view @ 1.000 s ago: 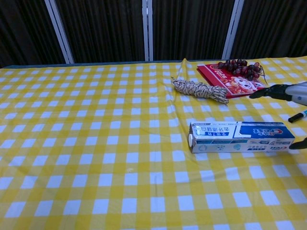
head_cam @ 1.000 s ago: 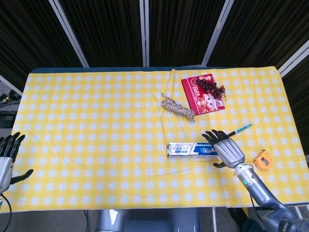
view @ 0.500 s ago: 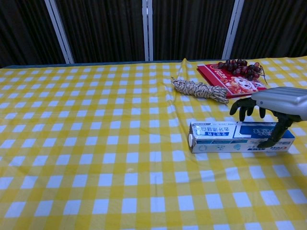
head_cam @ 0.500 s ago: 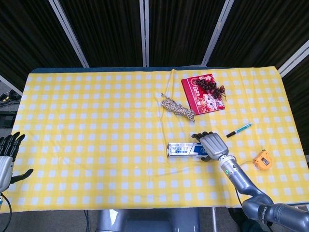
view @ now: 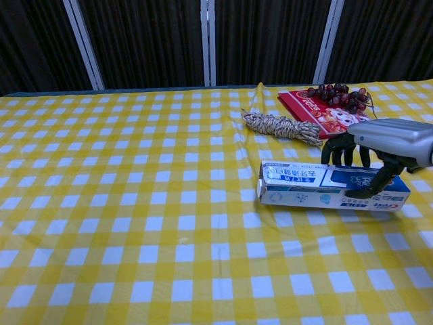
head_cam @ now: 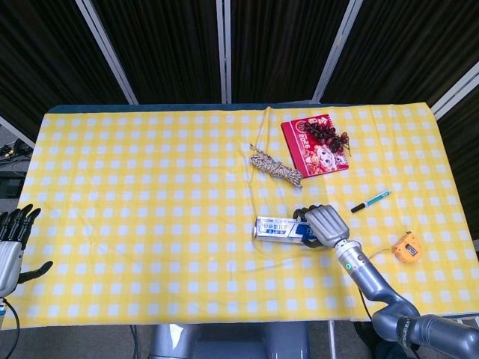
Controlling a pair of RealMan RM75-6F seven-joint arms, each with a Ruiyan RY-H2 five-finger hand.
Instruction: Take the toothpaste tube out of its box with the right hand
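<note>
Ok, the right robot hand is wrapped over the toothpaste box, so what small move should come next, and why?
Probably lift the blue-and-white cardboard toothpaste box a little. The right robot hand already has fingers behind it and its thumb in front. The box's left end flap looks closed, and no tube shows yet, so the box likely needs raising off the yellow checked tablecloth first.

Right hand (view: pixel 387 145) curled downward, apparently gripping, left hand (head_cam: pixel 10 243) open at table edge

Blue-and-white toothpaste box (head_cam: pixel 281 228) (view: pixel 325 187), lying lengthwise on the table, closed, slightly tilted
</note>
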